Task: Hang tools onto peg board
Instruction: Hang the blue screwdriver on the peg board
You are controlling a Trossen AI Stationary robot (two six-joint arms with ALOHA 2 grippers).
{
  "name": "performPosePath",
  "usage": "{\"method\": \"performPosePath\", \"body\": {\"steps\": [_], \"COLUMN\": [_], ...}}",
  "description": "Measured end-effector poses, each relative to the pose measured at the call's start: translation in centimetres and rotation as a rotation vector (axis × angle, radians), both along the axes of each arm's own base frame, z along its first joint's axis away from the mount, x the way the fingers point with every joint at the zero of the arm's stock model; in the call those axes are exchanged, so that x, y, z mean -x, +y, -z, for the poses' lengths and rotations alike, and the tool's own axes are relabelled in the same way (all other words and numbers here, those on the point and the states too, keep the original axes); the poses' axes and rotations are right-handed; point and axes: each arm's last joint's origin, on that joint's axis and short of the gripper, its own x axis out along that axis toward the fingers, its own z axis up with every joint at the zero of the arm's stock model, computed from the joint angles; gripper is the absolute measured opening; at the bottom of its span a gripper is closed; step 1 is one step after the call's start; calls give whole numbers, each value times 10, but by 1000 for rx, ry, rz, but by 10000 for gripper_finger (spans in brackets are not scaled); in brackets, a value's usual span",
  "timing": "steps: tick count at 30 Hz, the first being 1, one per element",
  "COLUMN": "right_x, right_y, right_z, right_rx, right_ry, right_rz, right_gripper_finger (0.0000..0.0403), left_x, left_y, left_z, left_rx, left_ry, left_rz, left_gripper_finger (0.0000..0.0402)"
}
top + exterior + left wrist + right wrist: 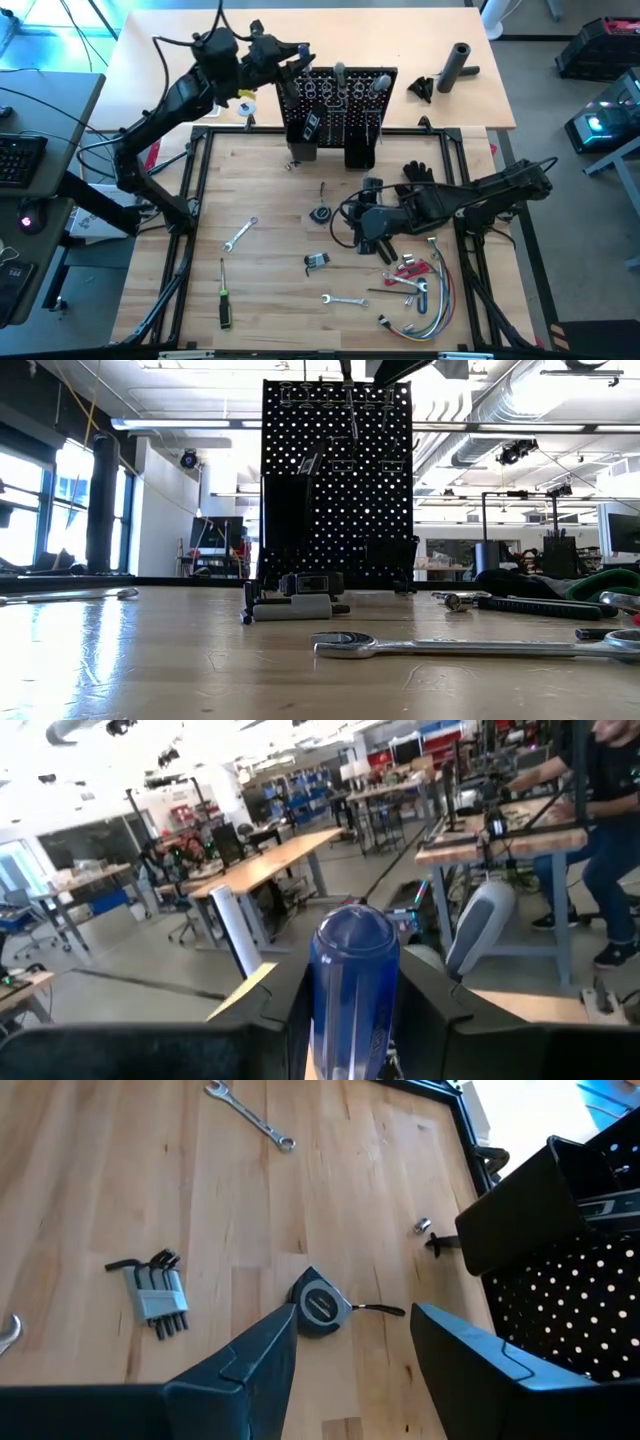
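Note:
The black peg board [340,100] stands upright at the table's far side, also in the low view [337,480]. My left gripper [296,62] is up at the board's top left, pointing level, shut on a tool with a clear blue handle [352,990]. Its lower part is hidden. My right gripper [358,232] hangs open above mid-table. Its fingers slant down toward a small round tape measure [322,1305] lying flat on the wood. More tools lie flat on the table: a hex key set [158,1290], a silver wrench [240,232] and a green-handled screwdriver [224,305]. My left gripper pinches the blue handle's sides [330,1020] between its two fingers [275,1005], which come at it level. The handle stands upright in the hold with its rounded end [352,920] up, lifted clear of the table. What lies below the fingers is hidden by the gripper.
A second wrench [345,299], a red-handled tool [408,270] and a bundle of coloured wires [425,305] lie near the right front. A black glove [418,172] lies beside the right arm. A black cylinder [458,65] rests behind the board. A person [600,830] works in the room beyond.

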Motion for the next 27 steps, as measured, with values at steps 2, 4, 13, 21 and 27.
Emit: {"method": "performPosePath", "body": {"steps": [2, 4, 13, 21, 27], "right_x": [0, 0, 0, 0, 0], "right_y": [0, 0, -1, -1, -2], "right_z": [0, 0, 0, 0, 0], "right_rx": [0, -1, 4, 12, 15], "right_ry": [0, -1, -1, 2, 3], "right_rz": [0, 1, 1, -2, -4], "right_gripper_finger": [194, 194, 194, 194, 194], "left_x": [-3, -5, -6, 3, 4], "left_y": [2, 2, 10, 1, -7], "left_z": [3, 5, 9, -6, -12], "left_rx": [8, 10, 34, 7, 0], "left_ry": [14, 19, 34, -5, -18], "left_rz": [1, 1, -11, 1, 22], "left_gripper_finger": [92, 92, 92, 92, 92]}}
